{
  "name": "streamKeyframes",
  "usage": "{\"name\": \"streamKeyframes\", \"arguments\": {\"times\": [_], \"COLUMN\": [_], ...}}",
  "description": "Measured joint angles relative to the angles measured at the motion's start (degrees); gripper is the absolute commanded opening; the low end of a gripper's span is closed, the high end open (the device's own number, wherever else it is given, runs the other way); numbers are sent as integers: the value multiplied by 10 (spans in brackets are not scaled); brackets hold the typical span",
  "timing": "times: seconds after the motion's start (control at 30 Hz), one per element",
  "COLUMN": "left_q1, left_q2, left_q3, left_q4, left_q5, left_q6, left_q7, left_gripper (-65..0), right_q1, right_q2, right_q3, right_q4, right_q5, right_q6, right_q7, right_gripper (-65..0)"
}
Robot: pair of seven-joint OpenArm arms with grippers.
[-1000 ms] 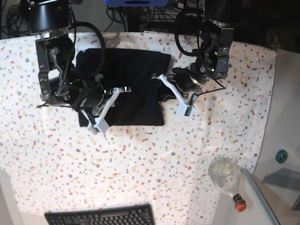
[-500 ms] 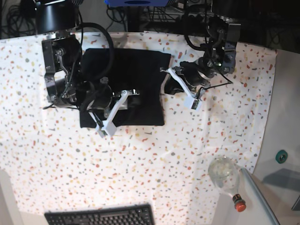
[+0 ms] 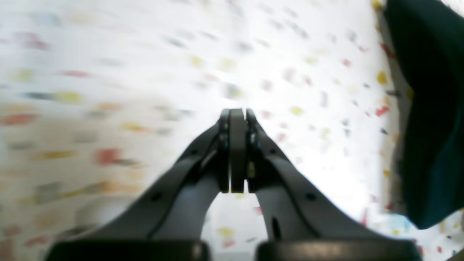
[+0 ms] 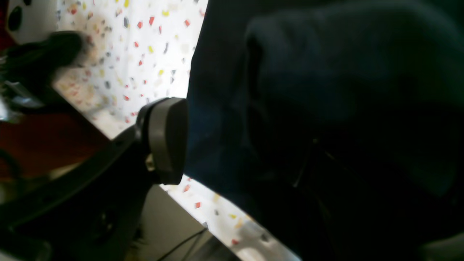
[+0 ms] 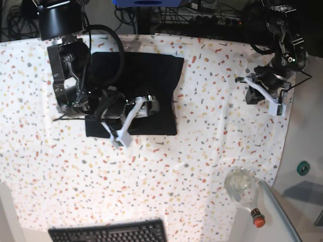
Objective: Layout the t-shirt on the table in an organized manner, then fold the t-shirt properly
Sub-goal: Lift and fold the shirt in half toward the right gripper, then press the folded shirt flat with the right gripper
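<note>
The t-shirt [image 5: 146, 75] lies folded into a black rectangle on the far left part of the table [image 5: 202, 146]. My right gripper [image 5: 149, 108] hovers low over the shirt's front half, jaws apart. In the right wrist view one grey finger pad [image 4: 166, 139] stands beside the t-shirt [image 4: 326, 108], whose fold fills the frame; the other finger is lost in the dark. My left gripper [image 5: 255, 95] is shut and empty near the table's right edge. The left wrist view shows its pads [image 3: 237, 145] pressed together over speckled cloth, with the t-shirt [image 3: 427, 108] off to the right.
A clear bottle [image 5: 242, 187] with a red cap lies at the table's front right corner. A black keyboard [image 5: 108, 233] sits at the front edge. The table's right edge drops off beside the left arm. Cables and dark gear line the back.
The left arm has pulled away from the shirt's right edge to the table's right side, still shut. The right gripper has opened and shifted slightly right over the shirt.
</note>
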Motion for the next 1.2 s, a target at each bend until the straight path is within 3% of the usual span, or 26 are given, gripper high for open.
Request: {"name": "streamKeyframes", "arguments": {"times": [0.1,0.23,0.33,0.4,0.43,0.5,0.57,0.67,0.77,0.93,1.1,1.2], "left_q1": [21,28,24,26,28,26,25,23,22,18,14,13], "left_q2": [-17,-21,-19,-19,-20,-20,-19,-20,-19,-14,-13,-13], "left_q3": [-38,-80,-106,-131,-144,-174,-201,-224,-221,-219,-219,-219], "left_q4": [17,16,0,-7,-9,-18,-33,-57,-77,-79,-79,-79], "left_q5": [0,3,-2,0,2,4,0,4,4,2,2,2], "left_q6": [0,0,-6,-5,-4,-35,-84,-107,-109,-115,-116,-116], "left_q7": [1,4,3,3,4,4,0,3,4,2,2,2], "left_gripper": [-650,-650,-650,-650,-650,-650,-650,-650,-650,-650,-650,-650], "right_q1": [14,45,48,41,37,16,-21,-59,-61,-60,-65,-69], "right_q2": [-5,-3,6,41,64,123,160,179,193,197,196,174], "right_q3": [-57,-141,-174,-179,-177,-154,-103,-42,-41,-42,-100,-144], "right_q4": [0,5,82,163,198,230,225,178,129,114,116,118], "right_q5": [9,7,7,24,23,17,4,14,12,12,11,12], "right_q6": [-38,-50,-91,-120,-135,-182,-222,-217,-219,-219,-219,-220], "right_q7": [24,23,-13,-22,-27,-21,-9,42,75,82,85,83], "right_gripper": [-284,-284,-290,-360,-426,-633,-650,-650,-650,-650,-650,-650]}}
